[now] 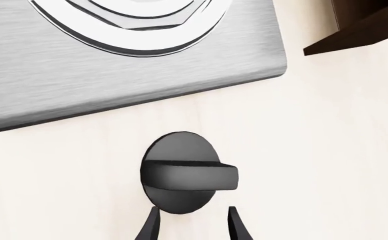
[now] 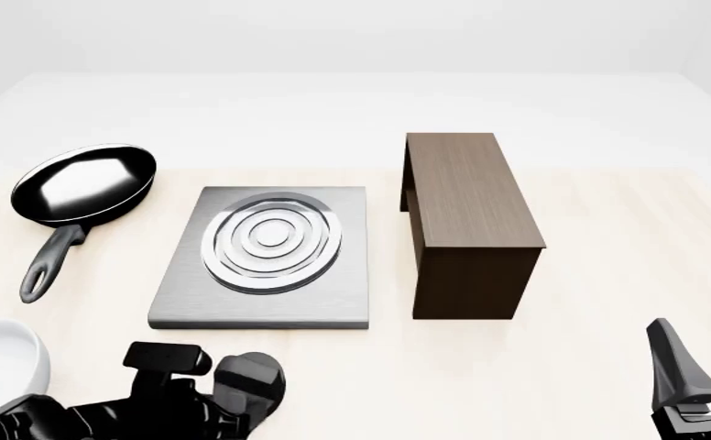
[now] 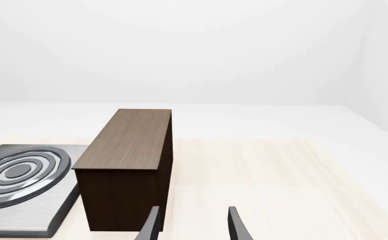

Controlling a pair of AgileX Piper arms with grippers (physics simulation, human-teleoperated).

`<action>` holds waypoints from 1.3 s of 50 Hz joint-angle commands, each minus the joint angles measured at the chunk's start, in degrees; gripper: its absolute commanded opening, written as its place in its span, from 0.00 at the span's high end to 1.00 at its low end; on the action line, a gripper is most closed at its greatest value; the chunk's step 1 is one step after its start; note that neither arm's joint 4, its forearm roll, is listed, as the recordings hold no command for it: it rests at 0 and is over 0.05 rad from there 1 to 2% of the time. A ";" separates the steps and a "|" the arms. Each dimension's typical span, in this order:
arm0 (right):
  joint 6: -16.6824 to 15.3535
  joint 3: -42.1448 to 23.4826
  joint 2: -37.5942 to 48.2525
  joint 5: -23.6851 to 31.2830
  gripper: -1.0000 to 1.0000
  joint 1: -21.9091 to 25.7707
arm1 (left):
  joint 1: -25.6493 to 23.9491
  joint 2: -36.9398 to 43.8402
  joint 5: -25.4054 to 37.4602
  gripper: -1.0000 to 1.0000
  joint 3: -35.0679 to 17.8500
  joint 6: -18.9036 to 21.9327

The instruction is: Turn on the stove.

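Right now the left gripper (image 1: 190, 225) hangs spread just short of the knob (image 1: 188, 172) on the table beside the stove (image 1: 114, 75), so closing off-centre could let its fingers slip off the ridge without turning it.

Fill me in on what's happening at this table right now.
A two-armed robot is going for the stove. The left gripper hangs open just short of the black knob, fingers not yet on its ridge; the knob sits on the table in front of the stove slab, apart from it. The right gripper is open and holds nothing, facing the brown wooden box. A black frying pan lies to the stove's left, untouched.
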 commanded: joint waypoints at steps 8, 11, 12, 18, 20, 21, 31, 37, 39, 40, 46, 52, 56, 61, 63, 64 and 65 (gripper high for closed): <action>-0.01 0.00 -0.01 0.00 0.00 0.01 | 3.71 -15.59 10.63 0.00 2.36 2.42; 0.00 0.00 -0.01 0.00 0.00 0.00 | 6.27 -16.26 10.89 0.00 2.65 3.93; 0.01 0.00 0.00 0.00 0.00 0.00 | 6.56 -16.42 10.78 0.00 2.92 3.90; 0.00 0.00 0.00 0.00 0.00 -0.01 | 14.37 -16.06 9.28 0.00 4.64 7.83; -0.01 0.00 -0.01 0.00 0.00 0.01 | 17.98 -15.46 8.27 0.00 5.08 9.87; 0.01 0.00 0.00 0.00 0.00 0.01 | 19.71 -15.71 8.48 0.00 4.93 11.35; 0.01 0.00 0.00 0.00 0.00 0.01 | 39.13 -21.60 13.83 0.00 -0.26 24.24; -0.02 0.00 0.00 0.00 0.00 0.01 | 40.35 -18.53 12.80 0.00 -2.79 24.36; 0.00 0.00 0.00 0.00 0.00 0.00 | 41.21 -17.43 12.27 0.00 -3.48 25.05; 0.00 0.00 0.00 0.00 0.00 0.00 | 41.55 -16.70 12.08 0.00 -4.06 24.90; 0.00 0.00 0.00 0.00 0.00 0.00 | 44.09 -16.05 13.20 0.00 -7.40 25.39; -0.01 0.00 -0.01 -0.01 0.00 -0.01 | 46.77 -18.32 16.11 0.00 -10.10 26.66; 0.00 0.00 0.00 0.00 0.00 -0.01 | 51.39 -21.32 19.19 0.00 -12.98 27.98; -0.01 0.00 -0.01 0.00 0.00 0.01 | 54.09 -26.80 26.64 0.00 -18.76 28.28; 0.00 0.00 0.00 0.00 0.00 0.00 | 54.96 -28.00 28.81 0.00 -20.82 27.98; 0.00 0.00 -0.01 -0.01 0.00 0.01 | 55.85 -28.81 30.26 0.00 -22.42 27.85; -0.01 0.00 -0.01 0.00 0.00 -0.01 | 56.14 -29.28 31.24 0.00 -23.36 27.45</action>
